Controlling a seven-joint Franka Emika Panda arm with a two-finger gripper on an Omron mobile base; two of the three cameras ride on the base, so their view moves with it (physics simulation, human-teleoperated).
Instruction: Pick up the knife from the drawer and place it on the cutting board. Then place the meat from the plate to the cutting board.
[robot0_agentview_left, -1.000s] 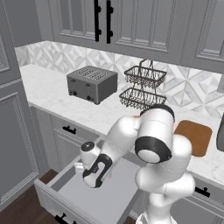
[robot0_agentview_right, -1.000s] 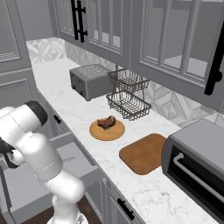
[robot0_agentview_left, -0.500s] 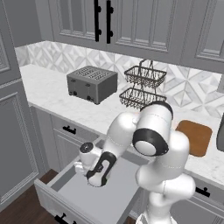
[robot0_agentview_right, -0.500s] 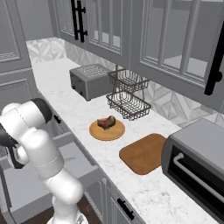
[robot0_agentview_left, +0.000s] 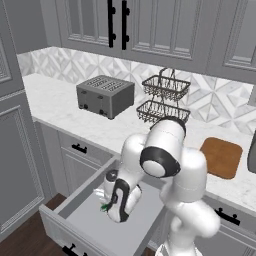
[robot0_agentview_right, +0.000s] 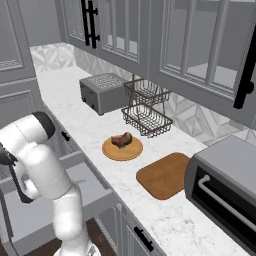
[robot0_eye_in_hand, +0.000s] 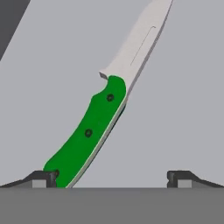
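- Lower than half a second ago, the arm has bent further down and its hand now sits deep inside the open drawer (robot0_agentview_left: 75, 210); counter and cabinets look the same.
- Left base view: the gripper (robot0_agentview_left: 111, 206) hangs over the grey drawer floor, with a speck of green from the knife (robot0_agentview_left: 105, 206) showing just beside it. Behind the arm, the toaster (robot0_agentview_left: 105, 95) and a two-tier wire basket (robot0_agentview_left: 165, 97) stand on the marble counter (robot0_agentview_left: 55, 100). The brown cutting board (robot0_agentview_left: 221, 157) lies on the counter to the right, well apart from the drawer.
- Right base view: the meat (robot0_agentview_right: 121, 140) rests on the round wooden plate (robot0_agentview_right: 122, 150), just beside the cutting board (robot0_agentview_right: 165, 175) but not touching it. A toaster oven (robot0_agentview_right: 225, 180) stands at the right edge of the board. The arm folds down at the left, over the drawer (robot0_agentview_right: 30, 220).
- Hand view: the knife (robot0_eye_in_hand: 94, 127) lies flat on the drawer floor (robot0_eye_in_hand: 183, 87), blade pointing away and up. The gripper (robot0_eye_in_hand: 113, 177) has its fingers spread wide apart, holding nothing; the left fingertip (robot0_eye_in_hand: 43, 177) touches or overlaps the butt of the green handle, while the right one stands clear.
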